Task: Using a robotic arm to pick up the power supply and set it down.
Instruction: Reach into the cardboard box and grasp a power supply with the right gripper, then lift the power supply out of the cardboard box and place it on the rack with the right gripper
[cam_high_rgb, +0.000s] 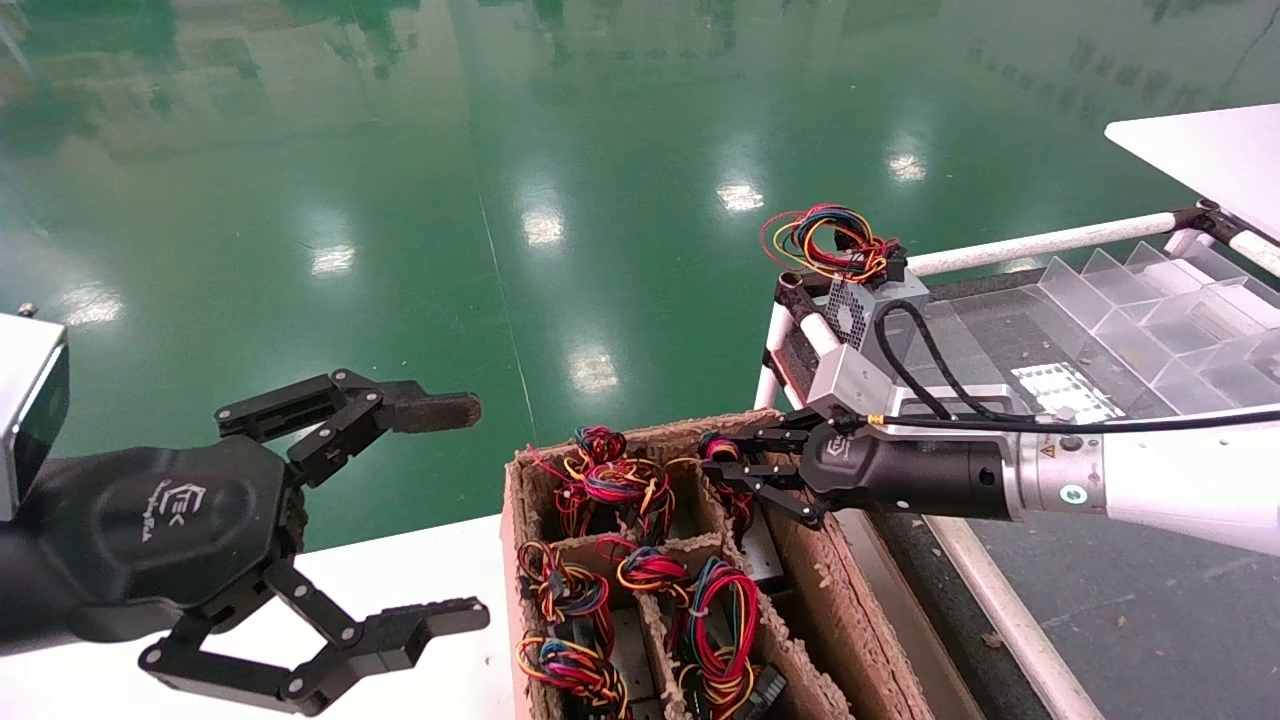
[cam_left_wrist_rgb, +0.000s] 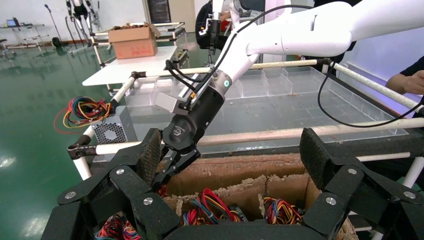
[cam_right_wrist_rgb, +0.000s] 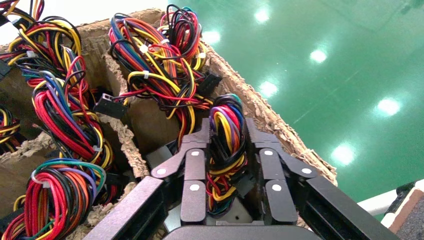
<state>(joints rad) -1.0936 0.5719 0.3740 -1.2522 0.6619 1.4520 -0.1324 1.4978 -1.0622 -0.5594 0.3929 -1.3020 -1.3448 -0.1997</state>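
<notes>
My right gripper (cam_high_rgb: 727, 466) reaches into the far right compartment of a divided cardboard box (cam_high_rgb: 835, 600). In the right wrist view its fingers (cam_right_wrist_rgb: 194, 170) are closing on both sides of the tight knot of red, yellow, blue and black wires on top of the power supply (cam_right_wrist_rgb: 227, 142). A bit of the supply's grey metal case (cam_right_wrist_rgb: 226, 214) shows beneath the knot, still down inside the compartment. In the left wrist view the right gripper (cam_left_wrist_rgb: 170, 170) dips behind the box wall. My left gripper (cam_high_rgb: 440, 515) hangs open and empty to the left of the box.
Other compartments hold several more wire-topped supplies (cam_high_rgb: 605, 480). A second grey box with a perforated vent and loose wire loop (cam_high_rgb: 860, 300) sits on the rack's corner, beside white pipes (cam_high_rgb: 1040, 242) and clear dividers (cam_high_rgb: 1150, 300). A white table (cam_high_rgb: 420, 580) lies under the box.
</notes>
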